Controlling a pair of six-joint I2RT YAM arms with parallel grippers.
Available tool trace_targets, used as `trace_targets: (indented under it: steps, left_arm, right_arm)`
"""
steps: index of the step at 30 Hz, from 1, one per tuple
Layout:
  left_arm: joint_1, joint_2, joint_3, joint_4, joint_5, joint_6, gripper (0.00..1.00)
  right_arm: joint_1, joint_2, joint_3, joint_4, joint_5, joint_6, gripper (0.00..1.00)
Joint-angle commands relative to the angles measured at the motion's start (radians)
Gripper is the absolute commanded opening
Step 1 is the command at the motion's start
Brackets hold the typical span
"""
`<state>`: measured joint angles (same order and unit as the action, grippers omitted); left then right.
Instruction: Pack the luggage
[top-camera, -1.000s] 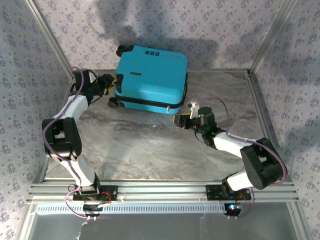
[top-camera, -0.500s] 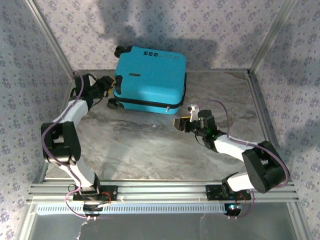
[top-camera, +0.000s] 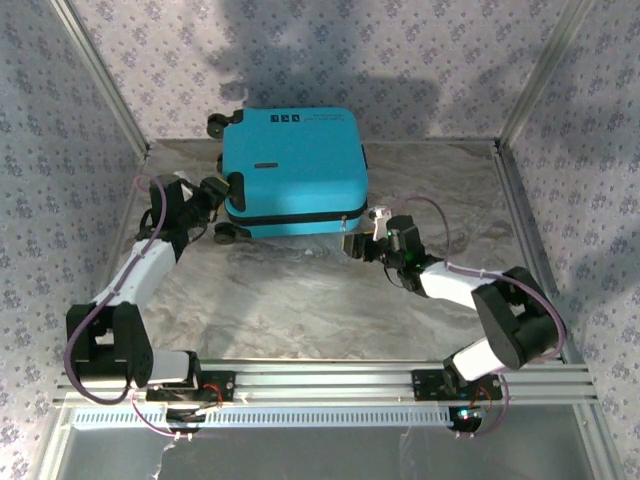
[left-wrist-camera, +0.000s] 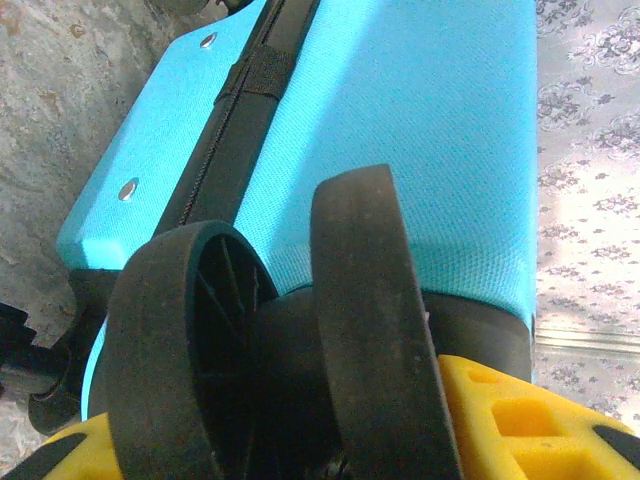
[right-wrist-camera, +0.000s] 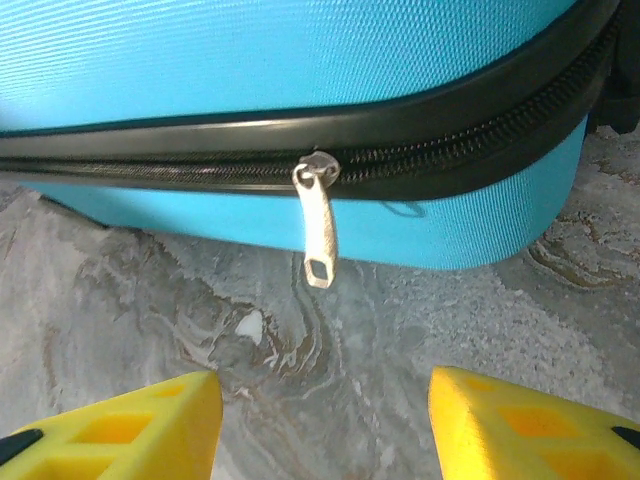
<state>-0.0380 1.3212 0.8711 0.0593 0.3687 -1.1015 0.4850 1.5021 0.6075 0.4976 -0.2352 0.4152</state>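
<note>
Looking at it, your luggage (top-camera: 292, 160) lies flat, lid up, at 12 o'clock on the bench (top-camera: 300, 300). Left claw (top-camera: 215, 190) is clamped on a wheel (left-wrist-camera: 360, 320) at its 9 o'clock side, I'd guess to brace it. Right claw (right-wrist-camera: 320, 400), fingers apart and empty, faces the zip pull (right-wrist-camera: 318, 225) at 5 o'clock, probably lining up a grab.
</note>
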Motion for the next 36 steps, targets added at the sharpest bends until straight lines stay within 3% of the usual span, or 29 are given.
trace_targets:
  steps: [1, 6, 10, 21, 28, 33, 36]
  left_arm:
    - [-0.030, -0.054, 0.005, -0.024, 0.001, 0.158, 0.09]
    - [-0.037, -0.037, 0.004, -0.021, 0.004, 0.161, 0.09]
    - [-0.045, -0.023, 0.002, -0.006, 0.006, 0.157, 0.09]
    - [-0.055, -0.022, 0.002, -0.005, 0.001, 0.164, 0.07]
    - [-0.048, -0.024, 0.018, -0.035, -0.002, 0.200, 0.05]
    - [0.000, -0.008, 0.059, -0.087, 0.019, 0.270, 0.04]
    - [0.035, 0.038, 0.122, -0.145, 0.049, 0.343, 0.03]
  right_arm:
    - [0.001, 0.063, 0.061, 0.018, 0.032, 0.040, 0.57]
    - [0.004, 0.140, 0.121, 0.030, 0.039, 0.055, 0.54]
    - [0.006, 0.171, 0.144, 0.048, 0.040, 0.074, 0.45]
    - [0.002, 0.177, 0.156, 0.043, 0.041, 0.063, 0.01]
    - [-0.020, 0.136, 0.144, -0.028, 0.082, -0.003, 0.00]
    - [-0.042, 0.090, 0.148, -0.149, 0.205, -0.067, 0.00]
    - [-0.062, 0.088, 0.155, -0.179, 0.218, -0.094, 0.00]
